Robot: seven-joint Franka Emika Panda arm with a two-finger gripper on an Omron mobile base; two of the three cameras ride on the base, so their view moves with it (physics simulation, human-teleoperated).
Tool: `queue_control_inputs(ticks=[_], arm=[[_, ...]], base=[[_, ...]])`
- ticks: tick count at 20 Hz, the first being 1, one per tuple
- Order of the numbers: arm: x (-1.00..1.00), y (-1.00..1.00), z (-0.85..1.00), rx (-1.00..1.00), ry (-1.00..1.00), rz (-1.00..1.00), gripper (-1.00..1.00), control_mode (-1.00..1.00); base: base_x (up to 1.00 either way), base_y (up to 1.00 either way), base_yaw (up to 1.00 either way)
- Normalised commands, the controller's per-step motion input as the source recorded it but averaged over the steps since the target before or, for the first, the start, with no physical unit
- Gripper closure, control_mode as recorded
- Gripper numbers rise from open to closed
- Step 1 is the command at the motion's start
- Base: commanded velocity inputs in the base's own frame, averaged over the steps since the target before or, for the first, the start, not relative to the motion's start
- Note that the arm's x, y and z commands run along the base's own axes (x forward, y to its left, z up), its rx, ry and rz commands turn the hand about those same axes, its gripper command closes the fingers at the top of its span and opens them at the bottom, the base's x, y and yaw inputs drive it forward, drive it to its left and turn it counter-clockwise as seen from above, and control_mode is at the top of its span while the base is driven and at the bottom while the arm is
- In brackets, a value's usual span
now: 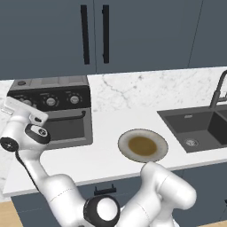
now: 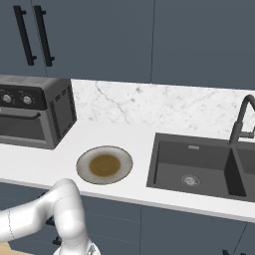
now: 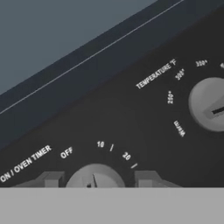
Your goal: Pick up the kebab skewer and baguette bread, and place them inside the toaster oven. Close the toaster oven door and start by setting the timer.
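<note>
The toaster oven (image 1: 55, 82) stands at the counter's back left, and its door (image 1: 66, 129) is closed with the black bar handle across the top. My gripper (image 1: 25, 104) is pressed up to the left end of the black knob panel. In the hand view my gripper (image 3: 98, 179) straddles the timer knob (image 3: 94, 176), whose pointer stands just past OFF towards 10. Both fingertips (image 3: 52, 179) stand a sliver off the knob's sides, so the gripper is open. The temperature knob (image 3: 208, 105) lies to the right. The kebab skewer and baguette bread are hidden.
A round plate (image 1: 142, 145) with a brown centre lies bare on the white counter to the right of the oven. A dark sink (image 1: 195, 128) with a black faucet (image 1: 218, 91) sits at the right. Dark cabinets hang above.
</note>
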Motion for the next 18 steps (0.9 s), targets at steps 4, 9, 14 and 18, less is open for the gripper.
queue_control_inputs(ticks=[4,9,14,18], arm=[[0.0,0.06,0.0,0.46,0.0,0.17,1.0,-1.0],[0.0,0.19,-0.01,0.45,-0.02,0.19,1.0,-1.0],[0.0,0.31,-0.04,0.53,-0.1,0.09,1.0,-1.0],[0.0,0.26,-0.21,0.55,-0.17,0.01,1.0,-1.0]], base=[[0.0,0.0,0.0],[0.0,0.0,0.0],[0.0,0.0,0.0],[0.0,0.0,0.0]])
